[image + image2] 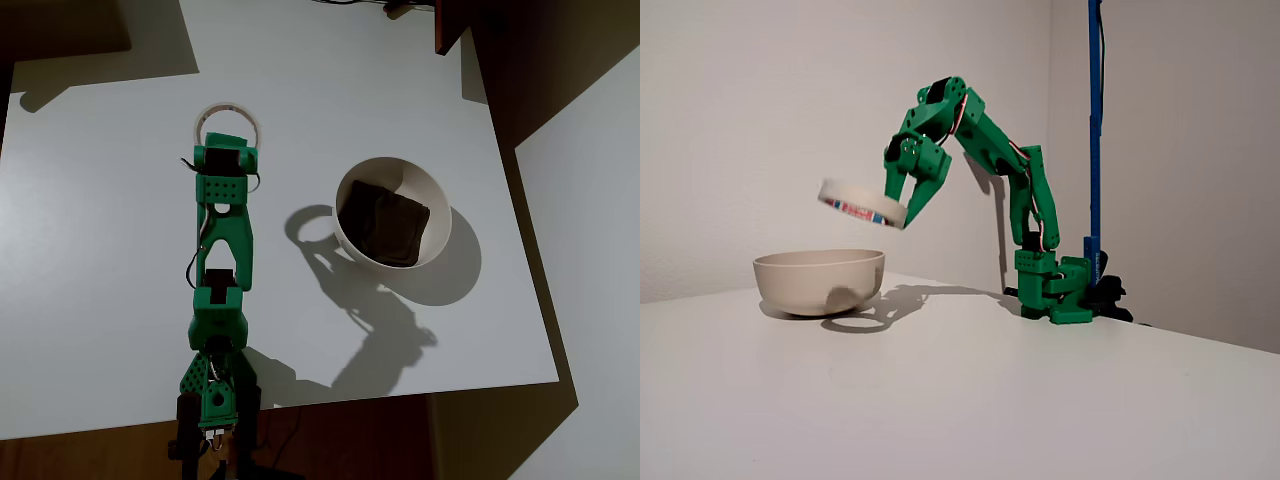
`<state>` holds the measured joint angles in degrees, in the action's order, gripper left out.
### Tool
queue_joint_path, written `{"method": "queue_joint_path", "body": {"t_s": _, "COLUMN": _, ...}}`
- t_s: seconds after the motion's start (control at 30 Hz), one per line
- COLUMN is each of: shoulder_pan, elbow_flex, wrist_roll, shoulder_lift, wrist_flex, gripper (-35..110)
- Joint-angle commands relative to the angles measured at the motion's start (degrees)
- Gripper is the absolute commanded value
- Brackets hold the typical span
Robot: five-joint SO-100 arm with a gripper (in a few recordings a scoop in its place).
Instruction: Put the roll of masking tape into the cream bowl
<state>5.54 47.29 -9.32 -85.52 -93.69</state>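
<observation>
**A:** One big thing first: the white table (100, 300), lit hard so shadows run across it. What sits on it?

**B:** Largest is the cream bowl (436, 203), right of the arm in the overhead view, with a dark brown pad (385, 225) lying inside. Next comes the green arm (985, 150), bolted at the table edge and reaching out high.

**A:** And its claw?

**B:** The gripper (900, 205) is clamped on the rim of the roll of masking tape (862, 203), carrying it in the air. In the fixed view the tape hangs above the bowl's rim height, well off the table.

**A:** So how far along would you say?

**B:** About halfway, I'd judge. Picking up is done; the roll is lifted. But the overhead view puts the roll of masking tape (229, 122) well apart from the bowl, off to its left, so the swing across and the release are left.

**A:** How does the roll lie?

**B:** Nearly flat, like a plate, its hole facing roughly up and down. It tilts a little: in the fixed view the gripped side sits lower than the free side.
</observation>
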Motion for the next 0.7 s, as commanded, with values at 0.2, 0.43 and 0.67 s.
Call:
{"method": "queue_joint_path", "body": {"t_s": 0.2, "shoulder_pan": 6.15, "elbow_flex": -4.66, "wrist_roll": 1.23, "shoulder_lift": -18.81, "wrist_flex": -2.46, "gripper": -8}}
{"method": "queue_joint_path", "body": {"t_s": 0.43, "shoulder_pan": 11.51, "elbow_flex": -4.66, "wrist_roll": 3.52, "shoulder_lift": -24.79, "wrist_flex": -2.81, "gripper": -8}}
{"method": "queue_joint_path", "body": {"t_s": 0.67, "shoulder_pan": 19.86, "elbow_flex": -4.57, "wrist_roll": 4.13, "shoulder_lift": -26.02, "wrist_flex": -3.08, "gripper": -8}}
